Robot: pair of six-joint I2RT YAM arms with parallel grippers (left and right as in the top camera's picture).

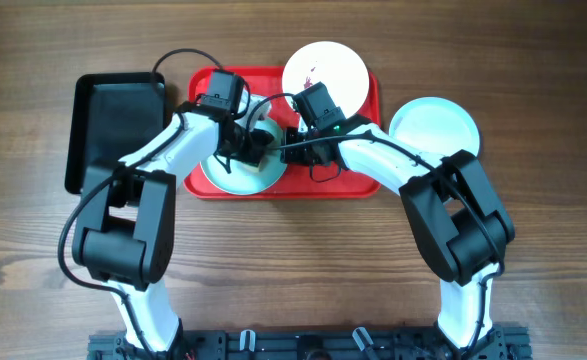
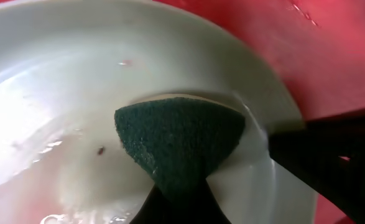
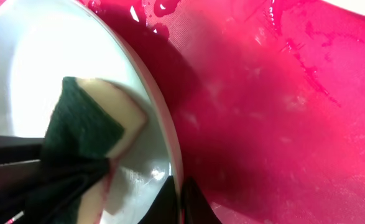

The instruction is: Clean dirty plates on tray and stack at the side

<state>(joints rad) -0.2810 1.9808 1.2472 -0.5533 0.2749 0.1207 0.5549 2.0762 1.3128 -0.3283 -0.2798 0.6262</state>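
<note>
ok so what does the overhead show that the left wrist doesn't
Only the overhead: the black tray, the pale blue plate off to the side, and a smeared white plate at the far end of the red tray. Only the left wrist: a dark speck and wet sheen beside the green sponge. Both: the plate under the sponge, on the red tray.

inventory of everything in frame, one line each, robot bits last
wet plate: 1, pale blue, near-left part of the red tray, under the sponge
smeared plate: 1, white with dark red smears, far-right part of the red tray
blue plate: 1, pale blue, on the table right of the red tray
red tray: 1, red, wet, mid-table
black tray: 1, black, left of the red tray
sponge: 1, dark green with pale backing, pressed on the wet plate
table: 1, brown wood
left hand: shut on the sponge
right hand: shut on the wet plate's rim
</note>
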